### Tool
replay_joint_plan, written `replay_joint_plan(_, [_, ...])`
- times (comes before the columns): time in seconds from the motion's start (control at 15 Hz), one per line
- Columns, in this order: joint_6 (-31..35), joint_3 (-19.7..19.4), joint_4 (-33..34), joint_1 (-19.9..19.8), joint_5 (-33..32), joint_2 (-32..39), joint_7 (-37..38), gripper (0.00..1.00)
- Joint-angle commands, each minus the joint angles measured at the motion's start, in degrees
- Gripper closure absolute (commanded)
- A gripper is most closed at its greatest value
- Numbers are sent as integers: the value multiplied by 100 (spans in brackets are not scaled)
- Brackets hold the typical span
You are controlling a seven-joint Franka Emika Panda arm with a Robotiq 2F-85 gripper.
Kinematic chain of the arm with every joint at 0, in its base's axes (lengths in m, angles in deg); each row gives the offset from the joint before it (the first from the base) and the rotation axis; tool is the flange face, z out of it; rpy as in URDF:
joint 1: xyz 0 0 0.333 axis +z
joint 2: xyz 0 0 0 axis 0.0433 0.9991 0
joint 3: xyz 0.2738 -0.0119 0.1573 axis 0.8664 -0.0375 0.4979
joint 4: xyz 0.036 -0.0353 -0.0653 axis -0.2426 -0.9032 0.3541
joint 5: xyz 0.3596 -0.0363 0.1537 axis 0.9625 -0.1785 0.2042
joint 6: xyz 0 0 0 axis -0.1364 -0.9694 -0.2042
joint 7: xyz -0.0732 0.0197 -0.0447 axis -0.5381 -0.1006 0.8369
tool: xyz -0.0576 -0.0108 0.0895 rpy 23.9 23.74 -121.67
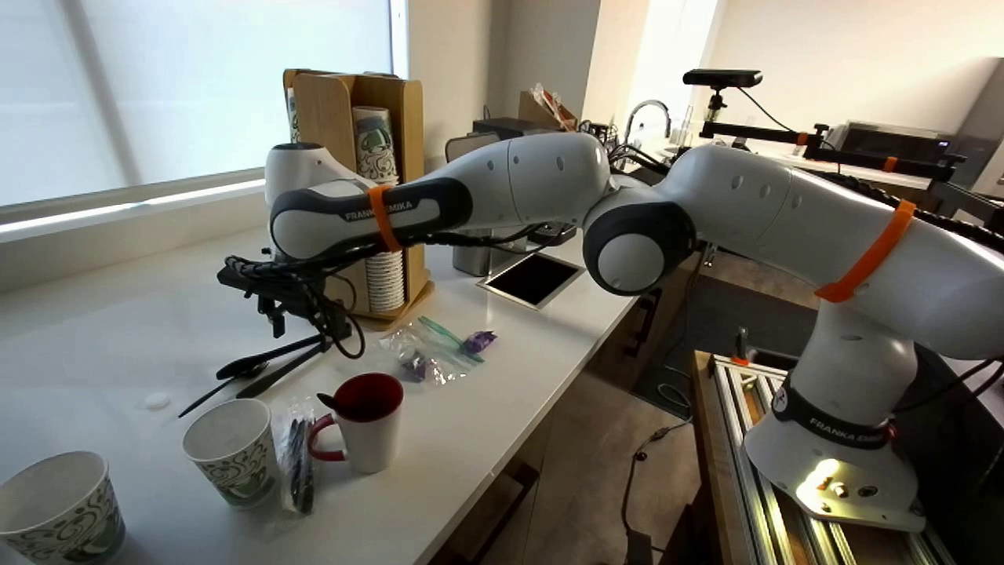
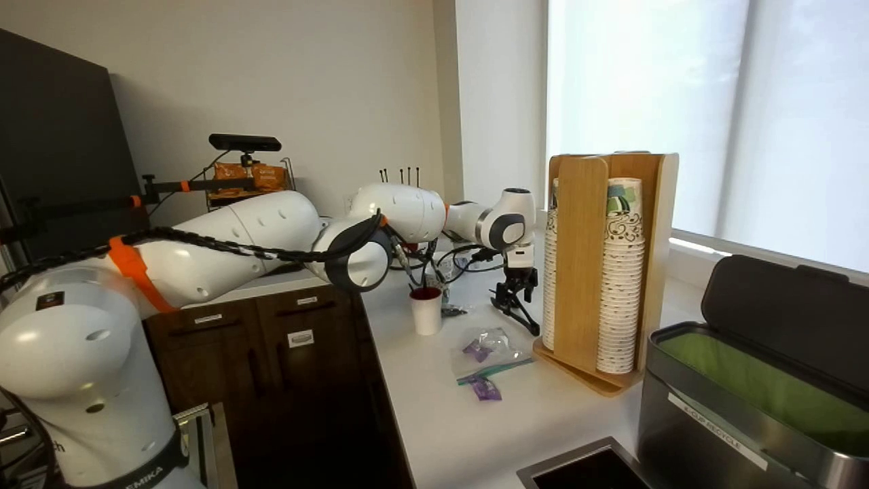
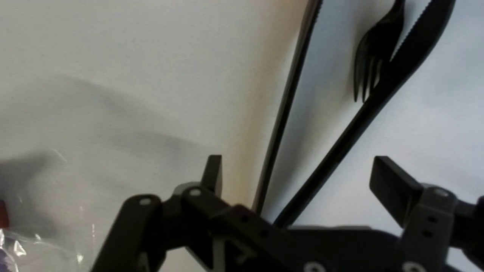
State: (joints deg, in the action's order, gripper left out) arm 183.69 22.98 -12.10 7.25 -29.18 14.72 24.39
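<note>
Straddling a thin knife (image 3: 284, 113) and a slanted knife (image 3: 344, 145), my gripper (image 3: 297, 166) stands wide and grips nothing; white counter (image 3: 242, 113) shows on both sides of the pair. In the wrist view the thin knife, seen nearly edge-on, points just past twelve o'clock and the slanted knife points to one, so they draw together between my fingers (image 3: 214, 173); I judge that is why I hold those so far apart. The fork (image 3: 380, 41) lies at one o'clock, its tines by the slanted knife's blade, touching or not I cannot tell. From my gripper in an exterior view, a red-lined mug (image 1: 372, 433) sits at five, a dark utensil (image 1: 328, 401) leaning on its rim, probably too long to lie inside. The nearer paper cup (image 1: 235, 467) at seven and the farther paper cup (image 1: 67, 518) at eight show white inner walls; at six, a clear packet (image 1: 304, 408) holds dark cutlery (image 1: 300, 463). Just past three, a zip bag (image 1: 439, 357) holds a purple piece (image 1: 414, 366). At one, a wooden holder (image 1: 321, 106) keeps stacked cups (image 1: 384, 278) upright.
</note>
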Motion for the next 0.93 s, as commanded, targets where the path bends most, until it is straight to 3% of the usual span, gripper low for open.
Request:
replay_joint_plan(0.0, [0, -1, 0, 0, -1, -2, 0, 0])
replay_joint_plan(0.27, [355, 347, 70, -129, 304, 78, -222, 0])
replay_joint_plan(0.4, [231, 588, 34, -217, 476, 46, -340, 0])
replay_joint_plan(0.87, [131, 866, 7, -459, 875, 45, 605, 0])
